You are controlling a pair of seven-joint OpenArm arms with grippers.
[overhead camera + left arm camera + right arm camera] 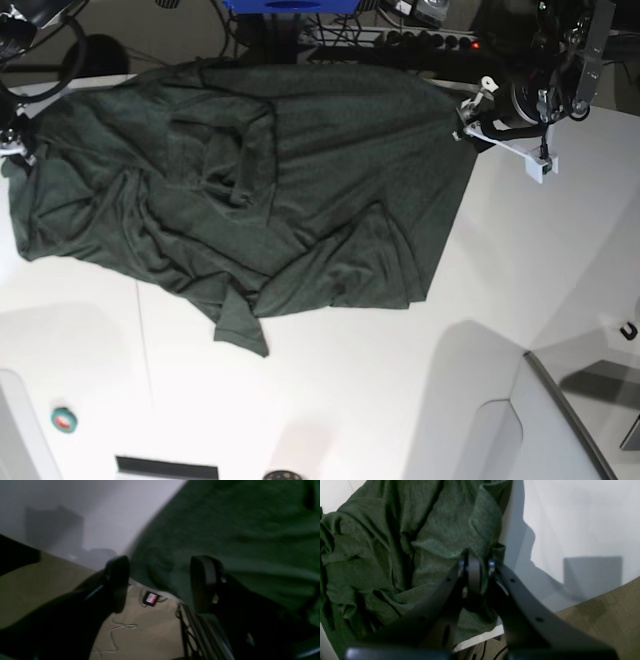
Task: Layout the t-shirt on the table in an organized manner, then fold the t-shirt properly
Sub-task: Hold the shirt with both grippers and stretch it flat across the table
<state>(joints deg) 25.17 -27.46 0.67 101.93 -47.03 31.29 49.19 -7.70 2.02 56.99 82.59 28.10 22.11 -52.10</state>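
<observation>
The shirt [250,190] lies rumpled across the table's [400,400] far half. The left gripper [160,582] hovers at the far right corner, jaws spread, holding nothing. The right gripper [476,567], at the far left corner, pinches the shirt's edge.

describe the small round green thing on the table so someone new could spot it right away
Start from the white table and the big dark green t-shirt spread across its far half. Move to the near left corner, well clear of the cloth: a little round teal ring lies there alone. It is brighter than the t-shirt, and a dark rectangle sits just beside it at the table's edge.
</observation>
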